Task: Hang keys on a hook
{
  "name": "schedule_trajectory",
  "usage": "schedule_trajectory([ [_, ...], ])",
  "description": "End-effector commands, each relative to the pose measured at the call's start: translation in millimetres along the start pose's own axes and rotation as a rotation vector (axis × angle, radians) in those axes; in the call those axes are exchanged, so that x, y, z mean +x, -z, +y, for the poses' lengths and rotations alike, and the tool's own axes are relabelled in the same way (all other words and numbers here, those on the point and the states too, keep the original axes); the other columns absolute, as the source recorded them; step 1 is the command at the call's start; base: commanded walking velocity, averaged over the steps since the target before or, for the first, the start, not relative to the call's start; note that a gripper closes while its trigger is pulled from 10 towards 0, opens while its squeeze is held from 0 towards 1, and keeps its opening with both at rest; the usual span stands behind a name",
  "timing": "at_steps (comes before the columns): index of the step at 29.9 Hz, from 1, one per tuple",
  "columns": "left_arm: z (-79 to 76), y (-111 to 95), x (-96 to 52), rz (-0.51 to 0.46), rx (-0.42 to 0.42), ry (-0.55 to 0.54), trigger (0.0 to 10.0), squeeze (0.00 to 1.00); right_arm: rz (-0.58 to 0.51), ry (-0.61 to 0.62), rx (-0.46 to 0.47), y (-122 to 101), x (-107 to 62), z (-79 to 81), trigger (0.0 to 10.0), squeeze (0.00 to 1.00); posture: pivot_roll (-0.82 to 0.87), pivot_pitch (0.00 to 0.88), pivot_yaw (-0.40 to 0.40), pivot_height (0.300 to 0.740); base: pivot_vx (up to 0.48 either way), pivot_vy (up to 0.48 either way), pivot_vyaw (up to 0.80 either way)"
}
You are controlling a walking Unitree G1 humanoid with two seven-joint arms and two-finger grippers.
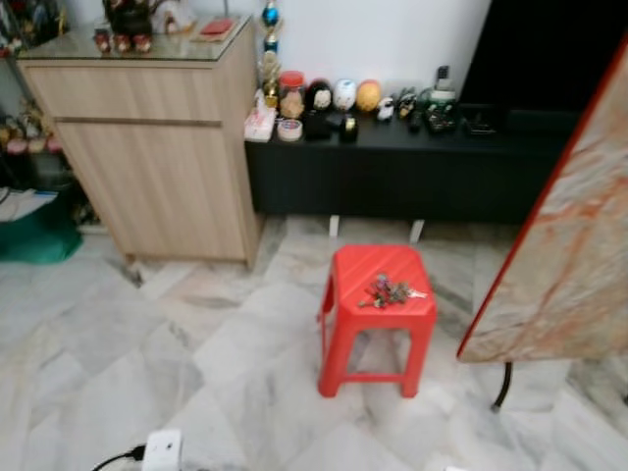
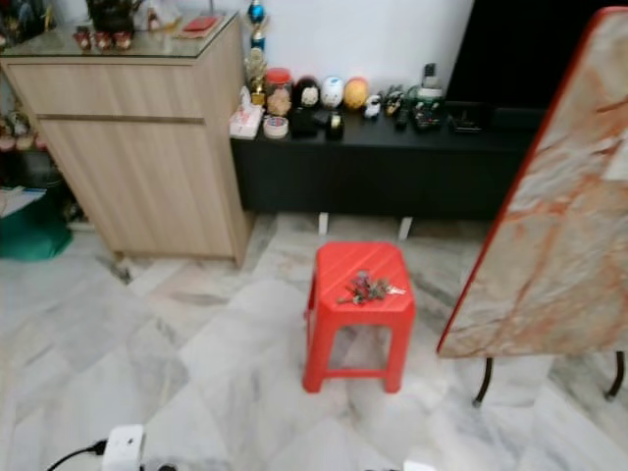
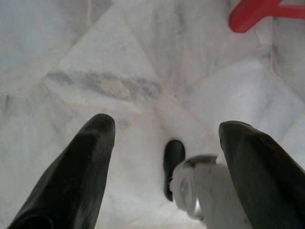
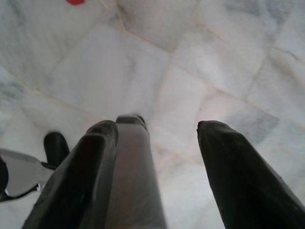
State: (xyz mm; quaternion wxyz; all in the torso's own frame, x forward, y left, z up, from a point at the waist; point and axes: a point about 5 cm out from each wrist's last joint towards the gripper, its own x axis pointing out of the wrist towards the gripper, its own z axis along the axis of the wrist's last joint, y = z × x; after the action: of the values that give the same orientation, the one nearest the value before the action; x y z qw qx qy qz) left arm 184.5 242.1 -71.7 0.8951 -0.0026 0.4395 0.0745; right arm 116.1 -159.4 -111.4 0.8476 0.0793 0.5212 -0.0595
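The keys point(image 1: 390, 290) are lying on top of the red stool point(image 1: 343, 270), in the lower centre of the frame. The left gripper point(image 3: 164, 138) and the right gripper point(image 4: 157, 126) are hanging over the marble floor point(image 1: 147, 343), fingers apart, holding nothing

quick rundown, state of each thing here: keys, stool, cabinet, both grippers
keys: lying in a bunch on the stool seat, not yet picked up
red stool: upright on the marble floor, in front of the black console
wooden cabinet: door and drawer closed
left gripper: open, empty, pointing down at the floor
right gripper: open, empty, pointing down at the floor
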Motion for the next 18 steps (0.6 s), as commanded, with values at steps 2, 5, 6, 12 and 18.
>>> schedule_trajectory([
  [2,3.7,3,-0.9,0.017,-0.025,0.004,10.0,0.0,0.01,-0.018,-0.066,3,-1.0,-3.3,10.0,0.0,0.08,0.0,-0.047,0.727,0.0,0.0,0.0],
  [5,5.8,10,-2.9,0.025,-0.006,0.02,10.0,0.0,0.006,-0.015,-0.101,1,-1.0,-8.6,10.0,0.0,0.07,0.0,-0.044,0.727,0.0,0.0,0.0],
  [6,6.4,13,-3.7,0.028,-0.008,0.02,10.0,0.0,0.001,-0.009,-0.085,1,-1.1,-9.9,10.0,0.0,0.06,0.0,-0.043,0.727,0.0,0.0,0.0],
  [12,-1.0,28,-6.7,0.036,-0.024,0.016,10.0,0.0,0.009,-0.002,-0.041,3,-1.5,-10.9,10.0,0.0,0.09,0.0,-0.069,0.727,0.0,0.0,0.0],
  [18,7.5,35,-10.1,0.049,-0.026,0.004,10.0,0.0,0.02,-0.047,-0.08,7,-1.7,-0.6,10.0,0.0,0.08,0.0,-0.043,0.727,0.129,0.0,0.0],
])
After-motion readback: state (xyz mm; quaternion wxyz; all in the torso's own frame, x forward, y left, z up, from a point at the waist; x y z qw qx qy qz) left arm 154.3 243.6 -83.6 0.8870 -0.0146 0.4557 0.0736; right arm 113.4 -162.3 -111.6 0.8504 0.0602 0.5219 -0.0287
